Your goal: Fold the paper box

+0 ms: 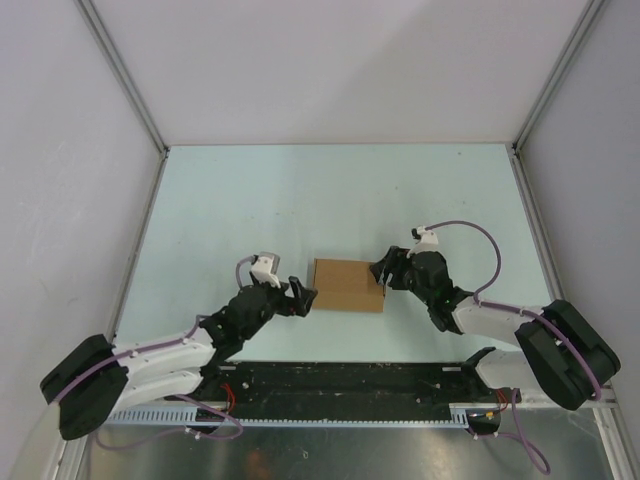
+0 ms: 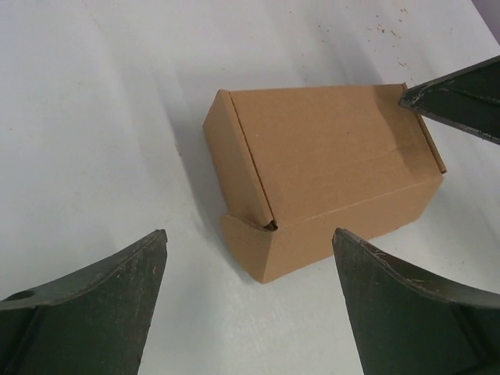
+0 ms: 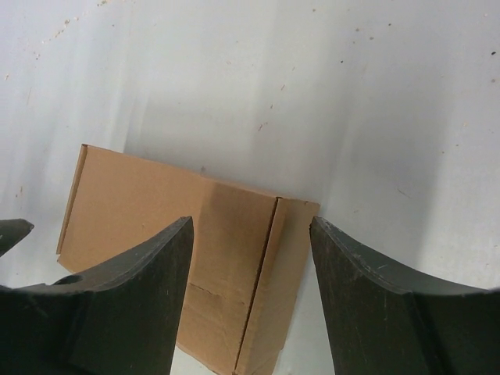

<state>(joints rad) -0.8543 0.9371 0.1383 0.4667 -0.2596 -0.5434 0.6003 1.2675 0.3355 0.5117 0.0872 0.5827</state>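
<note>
On the pale table (image 1: 330,200), near the front middle: the paper box (image 1: 348,285), folded shut and lying flat, long axis running left to right, short ends facing one gripper each; inside hidden. Just beside its left end, not touching: the left gripper (image 1: 302,295), spread wide with nothing between. Over its right end: the right gripper (image 1: 384,276), likewise parted, one tip at the top corner; contact there impossible to tell.
</note>
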